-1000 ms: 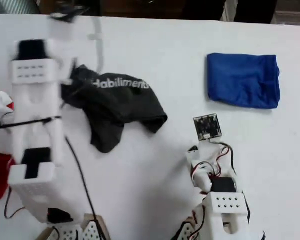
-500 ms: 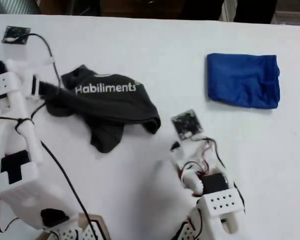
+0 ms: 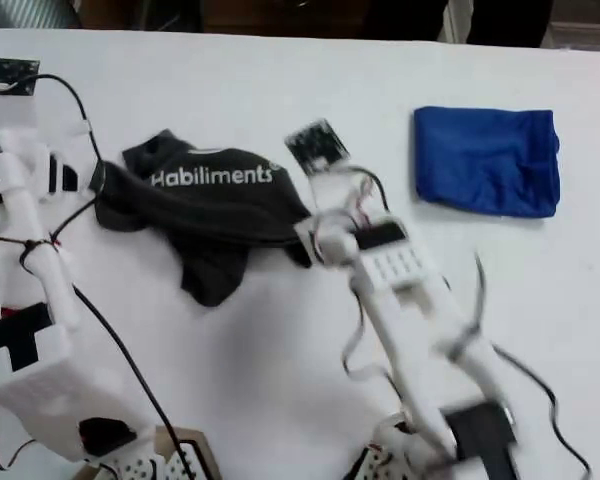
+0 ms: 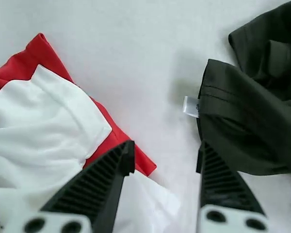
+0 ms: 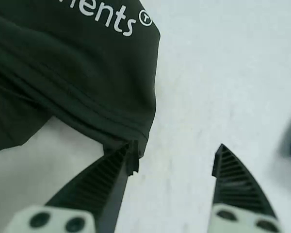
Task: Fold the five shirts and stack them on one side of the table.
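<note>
The right gripper [image 5: 177,154] gapes, the black shirt [image 5: 72,73] hem just beside one finger; the left gripper [image 4: 166,150] — open too — sits at its far end.

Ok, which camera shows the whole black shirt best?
The high view: the whole black shirt lies crumpled between the two arms. The left wrist view catches its tagged edge; the right wrist view, one printed corner.
</note>
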